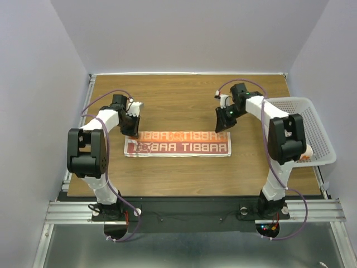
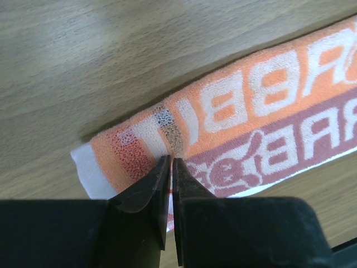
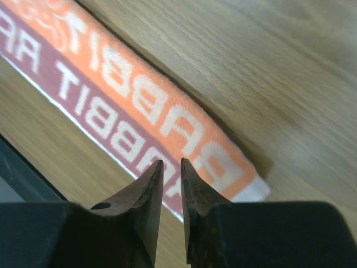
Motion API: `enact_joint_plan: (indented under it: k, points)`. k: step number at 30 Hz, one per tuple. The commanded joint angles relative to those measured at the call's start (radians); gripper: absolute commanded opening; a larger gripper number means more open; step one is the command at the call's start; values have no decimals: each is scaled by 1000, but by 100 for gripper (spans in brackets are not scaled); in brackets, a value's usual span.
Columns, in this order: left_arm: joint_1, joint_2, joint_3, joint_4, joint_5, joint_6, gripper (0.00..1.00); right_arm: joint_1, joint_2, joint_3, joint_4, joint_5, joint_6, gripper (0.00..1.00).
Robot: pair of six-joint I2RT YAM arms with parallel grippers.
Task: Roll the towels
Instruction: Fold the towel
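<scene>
One towel [image 1: 177,144] in sight, folded to a narrow strip and lying flat near the middle of the surface [image 1: 184,100], long axis 9 to 3 o'clock. Left fingers [image 1: 132,129] at its 9 o'clock end, over the far edge, pressed almost together; cannot tell whether any cloth is pinched. Right fingers [image 1: 222,124] at the 3 o'clock end, over the cloth, parted by a slit, holding nothing. Equally near, one arm per end. Judged next: rolling along the long axis from one end. Wood showing at 12 and 6 o'clock of the strip; basket [image 1: 312,111] at 3 o'clock, well apart. No second towel made out.
</scene>
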Motion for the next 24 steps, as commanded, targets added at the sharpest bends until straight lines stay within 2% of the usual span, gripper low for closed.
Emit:
enact_joint_plan:
  k: [1,8,14,16,18,21,24]
  points:
    - [-8,62,51,21,-42,-27,18,35,44,-19,41,29,-31,24]
    - [-21,222,214,27,-52,-4,16,40,12,-169,61,40,-51,22]
    - [-101,459,552,-25,16,13,16,115,-5,-297,75,-92,23,22]
    - [-138,547,697,-28,53,26,21,180,3,-312,89,-159,60,23]
    - [-160,608,841,-19,90,7,31,240,24,-302,118,-196,96,24]
    - [-167,613,974,-8,138,-23,39,317,29,-253,150,-316,139,27]
    - [-155,546,964,18,135,-33,41,316,3,-187,147,-405,155,30]
